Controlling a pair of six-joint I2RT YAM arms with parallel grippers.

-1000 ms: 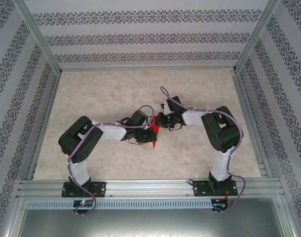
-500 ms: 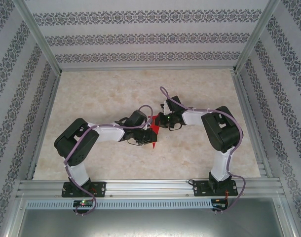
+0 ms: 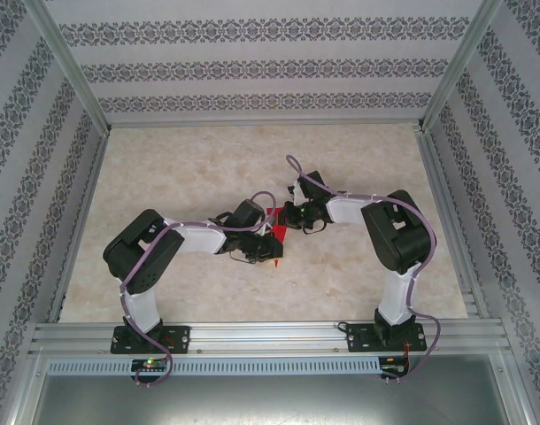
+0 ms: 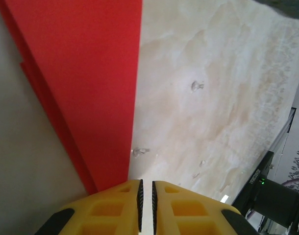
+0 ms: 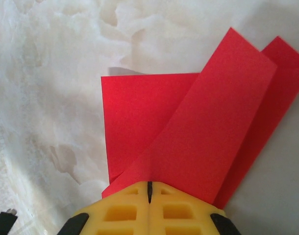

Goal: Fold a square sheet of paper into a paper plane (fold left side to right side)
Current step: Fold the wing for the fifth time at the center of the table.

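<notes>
The red sheet of paper (image 3: 273, 229) lies folded in the middle of the table, between the two grippers. In the right wrist view the red paper (image 5: 154, 117) shows a flat layer and a broad flap rising to my right gripper (image 5: 149, 188), which is shut on that flap's edge. The right gripper (image 3: 287, 218) sits at the paper's far right side. My left gripper (image 3: 271, 251) covers the paper just short of its near tip. In the left wrist view the left gripper (image 4: 145, 193) is slightly open with nothing in it, and the layered paper (image 4: 90, 73) lies just left of its fingers.
The marble-patterned table (image 3: 190, 168) is boxed in by patterned walls and an aluminium frame, with a rail (image 3: 252, 336) along the near edge where both arm bases stand. Bare tabletop (image 4: 213, 98) stretches to the right of the left gripper.
The left gripper has slid a little toward the paper's near tip, hiding more red. The left elbow swung out and came back. The right arm has stayed put.
</notes>
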